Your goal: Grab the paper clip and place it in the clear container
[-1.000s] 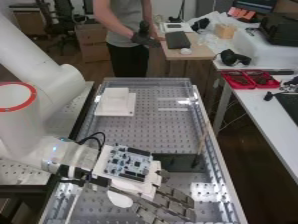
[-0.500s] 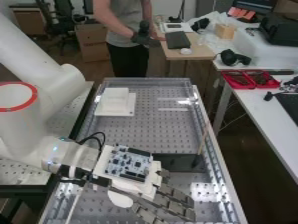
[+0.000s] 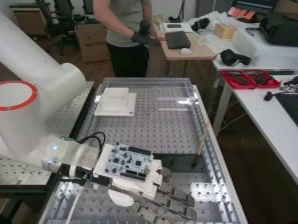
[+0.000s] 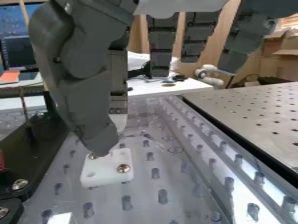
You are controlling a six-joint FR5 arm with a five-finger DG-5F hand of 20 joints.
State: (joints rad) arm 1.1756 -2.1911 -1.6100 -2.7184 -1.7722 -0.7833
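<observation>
The hand (image 3: 174, 201) is over the bench's near part in the high view, palm side down, its dark fingers stretched out toward the lower right. In the wrist view the hand (image 4: 161, 49) hangs with fairly straight fingers and the thumb apart from them. Nothing is held between them. Thin wire-like loops, perhaps the paper clip (image 4: 175, 149), lie on the clear surface beyond the thumb tip, apart from the hand. I cannot make out for certain which clear piece is the container.
A white block with screws (image 4: 106, 175) sits close below the thumb. White stacked plates (image 3: 115, 102) stand at the bench's far left. A thin upright stick (image 3: 201, 142) rises near the right rail (image 3: 216, 155). A dark plate (image 4: 30, 147) lies beside the clear surface.
</observation>
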